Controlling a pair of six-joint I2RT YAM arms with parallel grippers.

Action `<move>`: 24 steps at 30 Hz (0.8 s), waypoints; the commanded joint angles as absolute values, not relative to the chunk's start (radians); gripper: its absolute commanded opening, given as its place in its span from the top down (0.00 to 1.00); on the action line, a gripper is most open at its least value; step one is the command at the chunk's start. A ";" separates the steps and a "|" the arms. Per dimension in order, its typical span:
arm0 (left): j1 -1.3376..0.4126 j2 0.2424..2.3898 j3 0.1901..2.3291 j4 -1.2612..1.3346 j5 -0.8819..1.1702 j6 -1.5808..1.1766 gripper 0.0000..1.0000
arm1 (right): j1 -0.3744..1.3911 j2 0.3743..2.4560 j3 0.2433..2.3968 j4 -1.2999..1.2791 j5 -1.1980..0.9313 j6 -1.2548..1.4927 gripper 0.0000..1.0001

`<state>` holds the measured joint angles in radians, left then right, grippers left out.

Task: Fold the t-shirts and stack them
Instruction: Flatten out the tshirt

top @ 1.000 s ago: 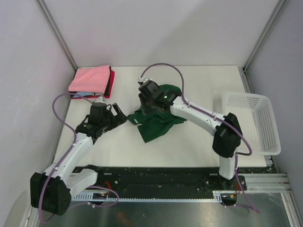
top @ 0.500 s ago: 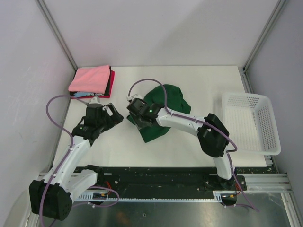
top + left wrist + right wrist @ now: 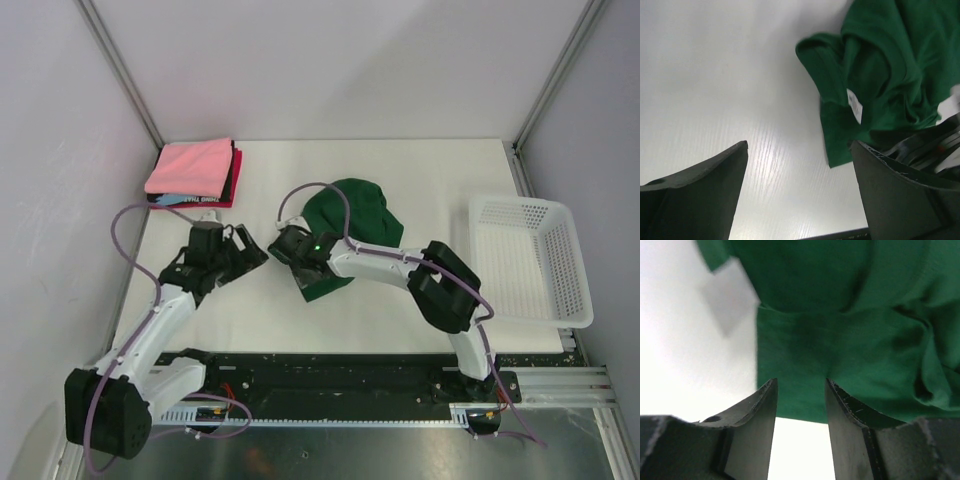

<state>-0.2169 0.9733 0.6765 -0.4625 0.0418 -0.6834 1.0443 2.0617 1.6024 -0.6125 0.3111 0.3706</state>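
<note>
The dark green t-shirt [image 3: 350, 215] lies crumpled in the middle of the table. It also shows in the left wrist view [image 3: 880, 75] and the right wrist view [image 3: 840, 320]. My right gripper [image 3: 290, 254] is open at the shirt's near-left edge, jaws apart over the hem and holding nothing [image 3: 801, 386]. My left gripper [image 3: 251, 250] is open and empty over bare table just left of the shirt [image 3: 799, 150]. The folded stack [image 3: 192, 168] sits at the far left corner: pink on top, black and light blue layers, red at the bottom.
A white plastic mesh basket [image 3: 560, 265] stands at the table's right edge. Grey walls close in the left, back and right. The table's dark front rail [image 3: 330, 365] runs along the near edge, by the arm bases.
My right gripper has moved nearer, from on top of the green shirt to its near-left edge. The shirt lies much as before. My left gripper barely shifted.
</note>
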 commanded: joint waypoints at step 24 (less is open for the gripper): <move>-0.392 1.072 0.644 -0.370 0.069 -0.736 0.12 | 0.926 1.938 1.515 -0.570 0.475 0.328 0.52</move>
<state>-0.3843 1.0752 0.6357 -0.3973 0.0601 -0.7265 0.9398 1.9167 1.5051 -0.6075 0.4847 0.3450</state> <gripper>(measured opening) 0.876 0.478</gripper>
